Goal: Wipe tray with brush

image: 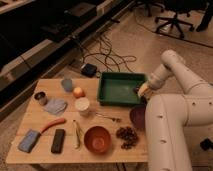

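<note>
At the tray's (pixel 118 91) right rim, claw (pixel 145 88) grips brush (pixel 142 92).

No text, label, brand, number or sign can be read anywhere in the camera view. The green tray (pixel 118 88) shows plain sides and a plain floor. The pale brush (pixel 141 91) bears no mark that can be made out. The white arm (pixel 175 131) carries no readable lettering, and the wooden table (pixel 35 125) carries none either. The gripper (pixel 146 88) is at the tray's right rim, over its near right corner, with the brush right at it.
</note>
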Motion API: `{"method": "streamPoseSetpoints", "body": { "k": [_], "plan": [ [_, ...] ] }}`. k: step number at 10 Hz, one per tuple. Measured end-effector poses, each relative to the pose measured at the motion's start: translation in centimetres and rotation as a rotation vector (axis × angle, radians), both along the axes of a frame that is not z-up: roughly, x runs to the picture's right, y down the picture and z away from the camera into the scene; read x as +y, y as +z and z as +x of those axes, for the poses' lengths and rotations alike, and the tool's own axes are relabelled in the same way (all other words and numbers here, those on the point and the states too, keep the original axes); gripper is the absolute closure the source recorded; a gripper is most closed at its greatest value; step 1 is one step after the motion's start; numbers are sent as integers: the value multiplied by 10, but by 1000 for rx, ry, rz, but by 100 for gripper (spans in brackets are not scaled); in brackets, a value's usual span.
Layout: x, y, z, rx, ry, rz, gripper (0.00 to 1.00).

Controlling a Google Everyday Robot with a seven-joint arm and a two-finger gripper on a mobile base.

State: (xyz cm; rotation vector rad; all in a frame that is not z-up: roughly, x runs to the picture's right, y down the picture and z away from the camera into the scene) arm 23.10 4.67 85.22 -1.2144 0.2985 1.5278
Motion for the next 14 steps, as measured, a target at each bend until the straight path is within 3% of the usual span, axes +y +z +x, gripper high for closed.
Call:
{"method": "streamPoseSetpoints", "body": {
  "k": [4, 7, 14],
  "plan": [
    [0, 0, -1, 0, -2, 1, 100],
    [-26, 6, -24, -1, -111, 71, 100],
    [-66, 12, -81, -4, -296, 207, 100]
  ]
}}
